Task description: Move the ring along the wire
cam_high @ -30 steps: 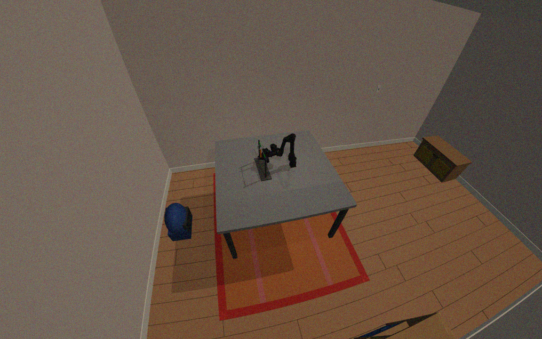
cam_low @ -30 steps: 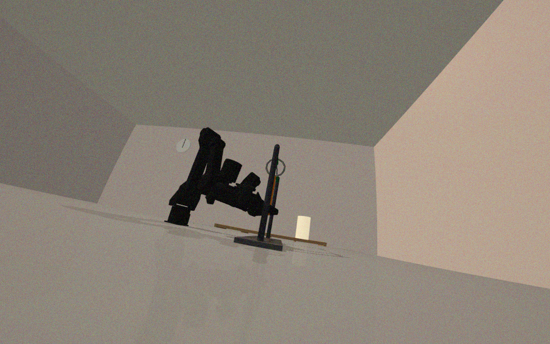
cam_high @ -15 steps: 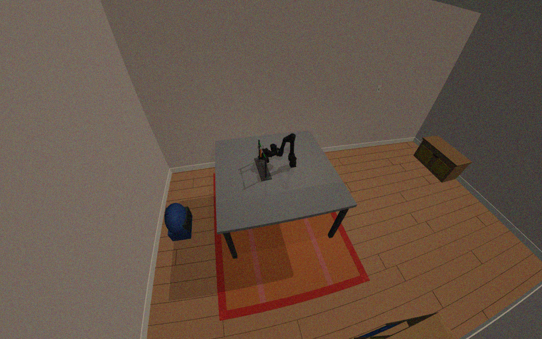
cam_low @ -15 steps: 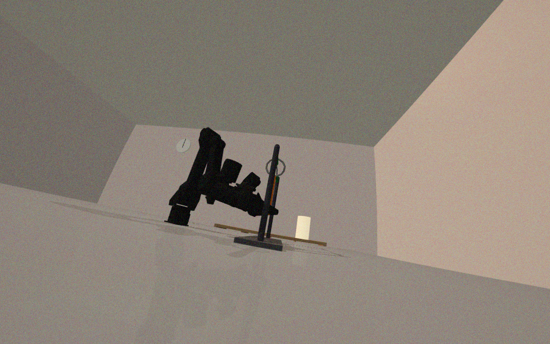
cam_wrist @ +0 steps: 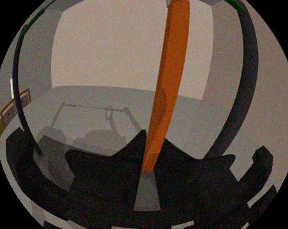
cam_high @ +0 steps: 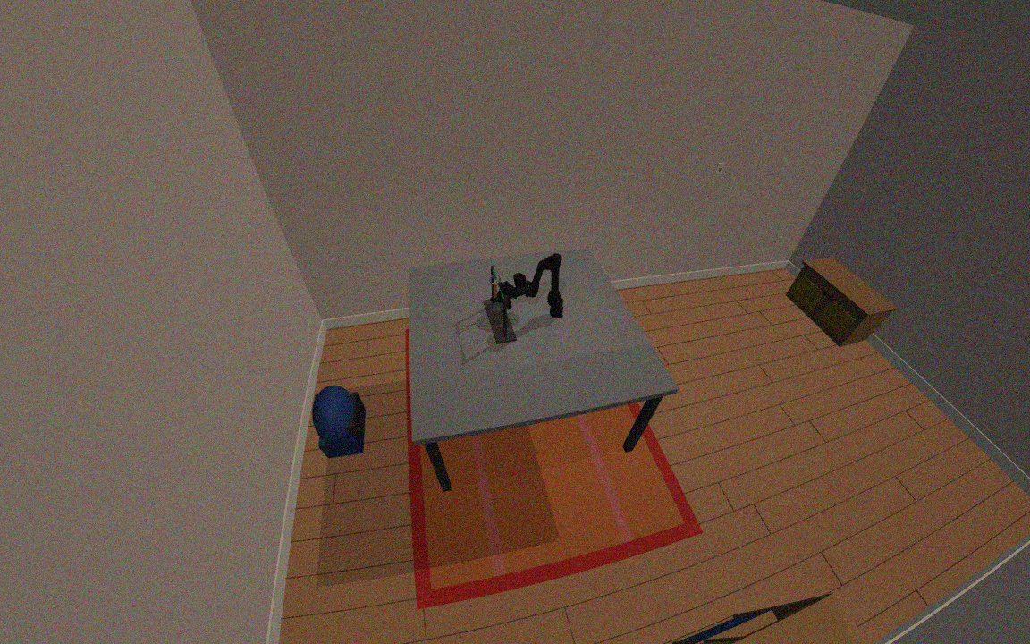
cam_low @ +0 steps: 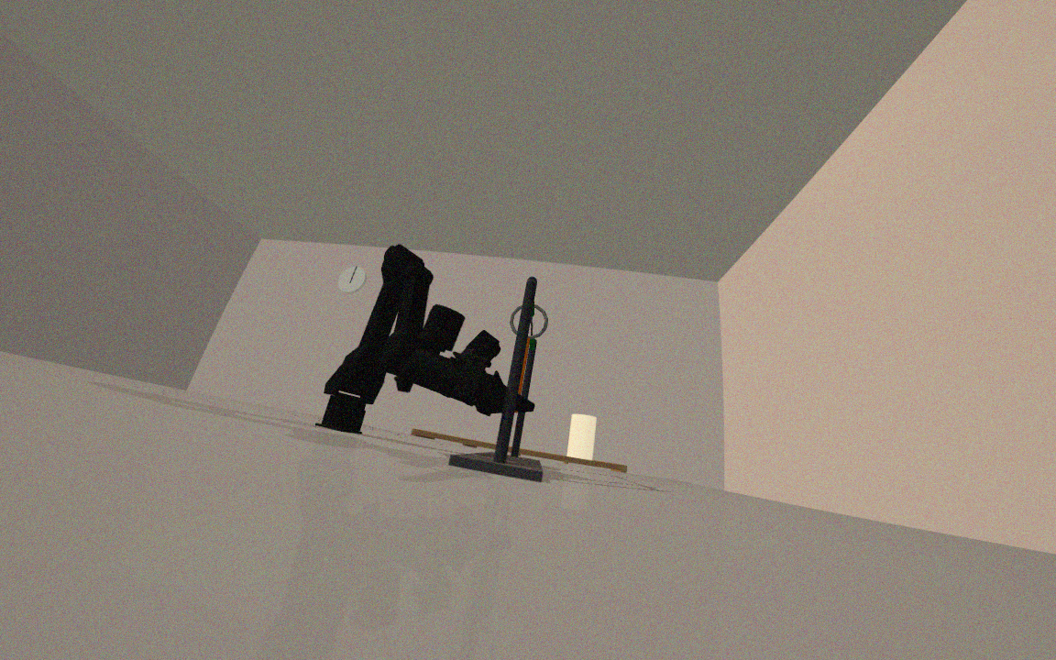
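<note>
The orange handle point(cam_high: 494, 290) point(cam_low: 524, 368) point(cam_wrist: 174, 57) hangs down, slightly slanted in the wrist view. My gripper point(cam_low: 527, 404) point(cam_wrist: 148, 134) is shut on its lower part. The grey ring point(cam_low: 546, 322) is above the handle and shows round the top of the near post point(cam_low: 516, 361) in the exterior view; its upper part is cut off in the wrist view. The handle is nearer the right post point(cam_wrist: 250, 57) than the left post point(cam_wrist: 16, 70) in the wrist view. A green wire part shows by each post, at left point(cam_wrist: 36, 20) and right point(cam_wrist: 234, 4). Most of the thin grey wire is out of the wrist view.
The posts stand on a dark base point(cam_low: 496, 468) point(cam_high: 505, 339) on the grey table point(cam_high: 543, 376). Shadows of the wire, ring and arm fall on the table. A blue object point(cam_high: 336, 416) and a wooden cabinet point(cam_high: 855, 292) are away from the table.
</note>
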Available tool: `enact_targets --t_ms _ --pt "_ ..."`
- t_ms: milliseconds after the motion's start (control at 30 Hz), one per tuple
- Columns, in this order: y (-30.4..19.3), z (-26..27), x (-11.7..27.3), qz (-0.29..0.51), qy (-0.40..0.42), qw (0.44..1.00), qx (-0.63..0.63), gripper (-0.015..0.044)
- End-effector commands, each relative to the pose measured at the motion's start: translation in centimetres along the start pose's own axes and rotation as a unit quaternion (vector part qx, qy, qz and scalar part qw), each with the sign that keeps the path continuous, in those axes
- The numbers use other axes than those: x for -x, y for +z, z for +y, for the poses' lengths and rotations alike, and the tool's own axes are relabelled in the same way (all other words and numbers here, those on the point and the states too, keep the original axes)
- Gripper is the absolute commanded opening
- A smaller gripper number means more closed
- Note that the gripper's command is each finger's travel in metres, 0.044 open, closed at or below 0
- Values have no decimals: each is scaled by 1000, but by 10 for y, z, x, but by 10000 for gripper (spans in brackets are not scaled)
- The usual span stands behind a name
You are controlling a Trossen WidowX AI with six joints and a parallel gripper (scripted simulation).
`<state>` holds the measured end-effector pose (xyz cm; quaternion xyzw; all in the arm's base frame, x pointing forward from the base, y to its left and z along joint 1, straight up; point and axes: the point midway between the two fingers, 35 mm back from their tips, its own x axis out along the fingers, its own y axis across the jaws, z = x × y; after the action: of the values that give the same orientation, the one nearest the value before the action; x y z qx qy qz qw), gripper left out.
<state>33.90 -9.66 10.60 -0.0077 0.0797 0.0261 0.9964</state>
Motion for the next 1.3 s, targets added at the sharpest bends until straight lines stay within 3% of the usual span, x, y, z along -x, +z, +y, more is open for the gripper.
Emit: enact_targets --t_ms 0,1267 --pt "1 0 0 0 0 1000 0 -150" --pt "20 -2 3 0 -1 1000 3 -150"
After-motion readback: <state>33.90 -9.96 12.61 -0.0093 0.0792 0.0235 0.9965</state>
